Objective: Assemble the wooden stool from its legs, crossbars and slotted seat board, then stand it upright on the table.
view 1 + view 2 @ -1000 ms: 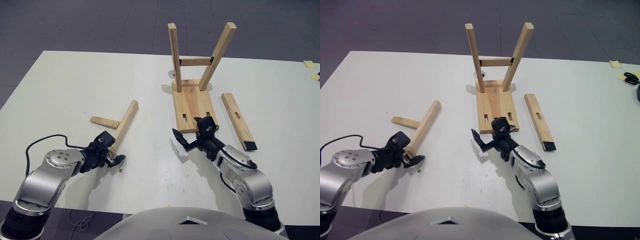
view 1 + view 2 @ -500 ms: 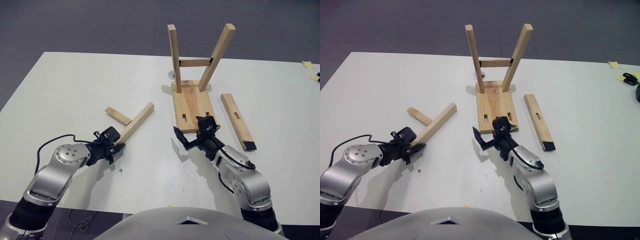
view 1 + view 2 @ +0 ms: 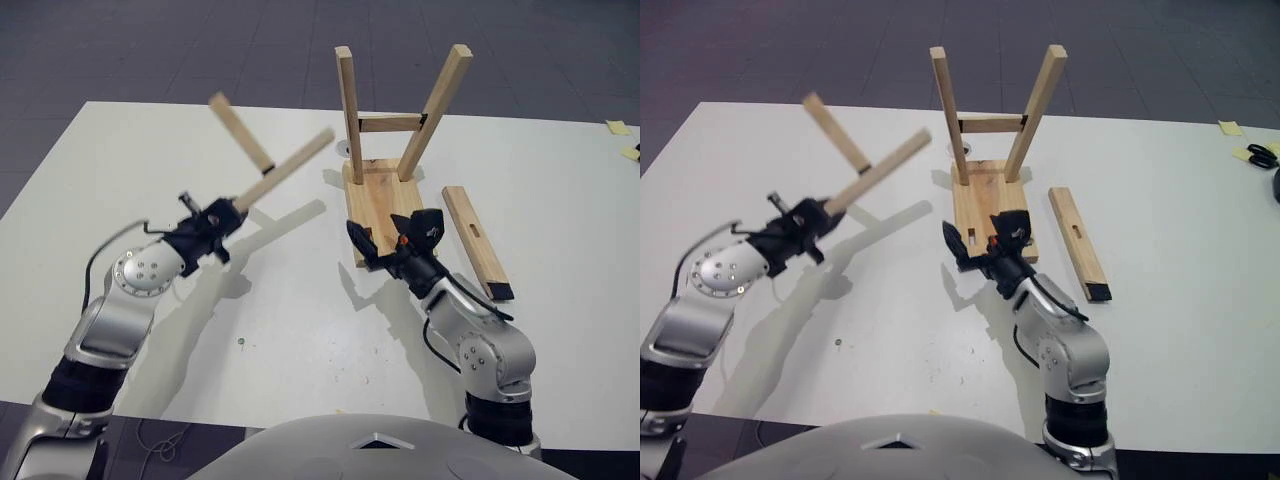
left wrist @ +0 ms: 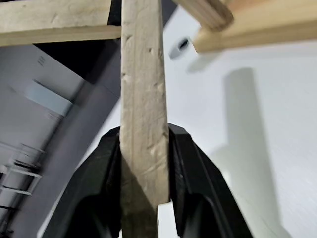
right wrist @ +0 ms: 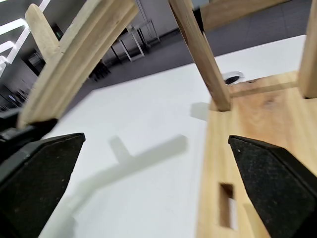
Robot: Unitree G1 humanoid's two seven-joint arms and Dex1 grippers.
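My left gripper (image 3: 222, 215) is shut on the lower end of a wooden leg (image 3: 285, 170) that carries a crossbar (image 3: 238, 131); the T-shaped piece is lifted off the table and slants up toward the seat. In the left wrist view the leg (image 4: 142, 114) sits clamped between the black fingers (image 4: 101, 168). The slotted seat board (image 3: 383, 205) lies flat with two legs (image 3: 349, 110) and a crossbar (image 3: 390, 124) standing in its far end. My right gripper (image 3: 390, 238) is open just over the board's near end, holding nothing. A loose leg (image 3: 475, 240) lies right of the board.
The white table (image 3: 150, 170) has bare room on its left and front. A small dark speck (image 3: 241, 341) lies near the front. Yellow notes (image 3: 618, 129) and black scissors (image 3: 1262, 154) sit at the far right edge.
My left gripper lifted the leg with its crossbar off the table and swung it up and toward the seat board. My right gripper rose a little over the board's near end, still open.
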